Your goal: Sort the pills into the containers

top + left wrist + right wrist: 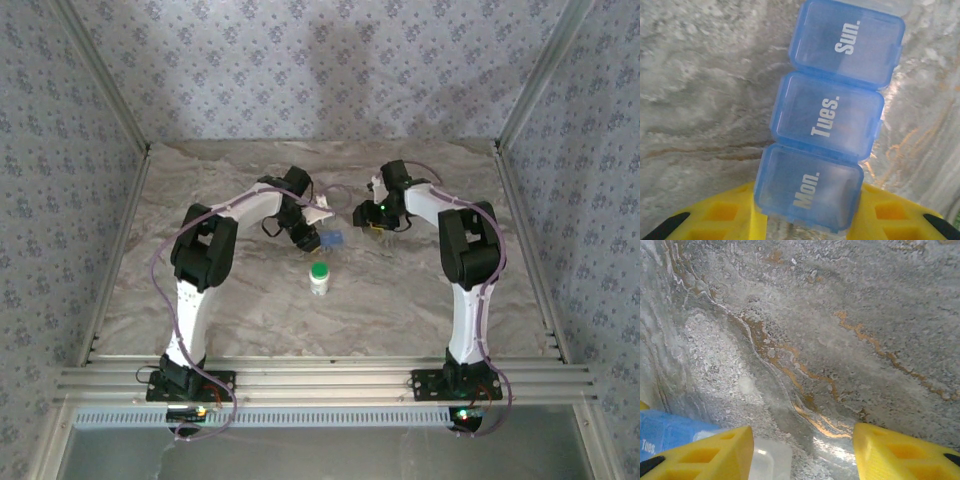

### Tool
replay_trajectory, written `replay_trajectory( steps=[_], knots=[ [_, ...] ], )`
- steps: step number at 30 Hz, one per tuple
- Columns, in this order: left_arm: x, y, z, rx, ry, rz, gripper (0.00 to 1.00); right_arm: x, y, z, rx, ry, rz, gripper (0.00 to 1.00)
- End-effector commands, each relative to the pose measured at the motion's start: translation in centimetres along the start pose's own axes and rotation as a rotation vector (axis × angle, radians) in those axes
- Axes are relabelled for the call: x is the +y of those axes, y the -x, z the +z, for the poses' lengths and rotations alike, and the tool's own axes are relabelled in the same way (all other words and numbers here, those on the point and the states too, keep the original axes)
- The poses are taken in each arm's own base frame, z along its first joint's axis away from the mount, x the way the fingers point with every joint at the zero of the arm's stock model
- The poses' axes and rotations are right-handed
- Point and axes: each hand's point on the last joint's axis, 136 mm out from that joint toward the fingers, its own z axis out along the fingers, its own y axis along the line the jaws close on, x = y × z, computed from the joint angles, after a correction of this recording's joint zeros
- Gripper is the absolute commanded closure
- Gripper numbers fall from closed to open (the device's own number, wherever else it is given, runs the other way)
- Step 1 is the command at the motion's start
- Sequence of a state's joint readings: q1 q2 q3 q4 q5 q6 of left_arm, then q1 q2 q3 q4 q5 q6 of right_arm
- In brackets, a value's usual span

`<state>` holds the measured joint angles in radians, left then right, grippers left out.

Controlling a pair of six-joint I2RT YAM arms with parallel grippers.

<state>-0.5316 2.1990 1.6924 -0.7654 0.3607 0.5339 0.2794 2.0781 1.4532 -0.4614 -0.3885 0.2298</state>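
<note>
A blue weekly pill organizer point(827, 120) has lids marked Sun., Tues. and Mon., all closed. Its Mon. end sits between the yellow fingers point(725, 215) of my left gripper point(807, 192), which is shut on it just above the marble table. From above, the organizer point(334, 240) sticks out to the right of that gripper point(318, 238). My right gripper point(375, 228) hovers close to the organizer's right. Its fingers point(710, 455) stand open over bare marble, nothing between them point(802, 432). The organizer's blue edge point(662, 432) shows at that view's lower left. Loose pills are out of view.
A white bottle with a green cap point(319, 277) stands upright in front of the organizer, between the two arms. A clear plastic piece point(771, 460) lies by the right gripper's left finger. Patterned walls and metal rails point(520, 190) bound the table.
</note>
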Motion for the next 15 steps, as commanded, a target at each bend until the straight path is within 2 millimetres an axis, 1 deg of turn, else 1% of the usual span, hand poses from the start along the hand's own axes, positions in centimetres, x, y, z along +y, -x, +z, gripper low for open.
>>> replay_trajectory(
  steps=[1, 7, 10, 15],
  knots=[
    [0.7, -0.6, 0.1, 0.049, 0.092, 0.039, 0.63, 1.9, -2.6, 0.1, 0.067, 0.031, 0.019, 0.40],
    [0.4, -0.8, 0.6, 0.071, 0.107, 0.065, 0.63, 2.2, -3.3, -0.8, 0.032, 0.022, 0.026, 0.41],
    [0.0, -0.9, 0.8, 0.081, 0.101, 0.081, 0.63, 2.1, -3.6, -0.1, 0.051, 0.024, 0.024, 0.42],
    [-0.2, -1.1, 1.3, 0.106, 0.108, 0.097, 0.63, 1.3, -4.5, 1.8, 0.106, 0.023, 0.033, 0.43]
  ],
)
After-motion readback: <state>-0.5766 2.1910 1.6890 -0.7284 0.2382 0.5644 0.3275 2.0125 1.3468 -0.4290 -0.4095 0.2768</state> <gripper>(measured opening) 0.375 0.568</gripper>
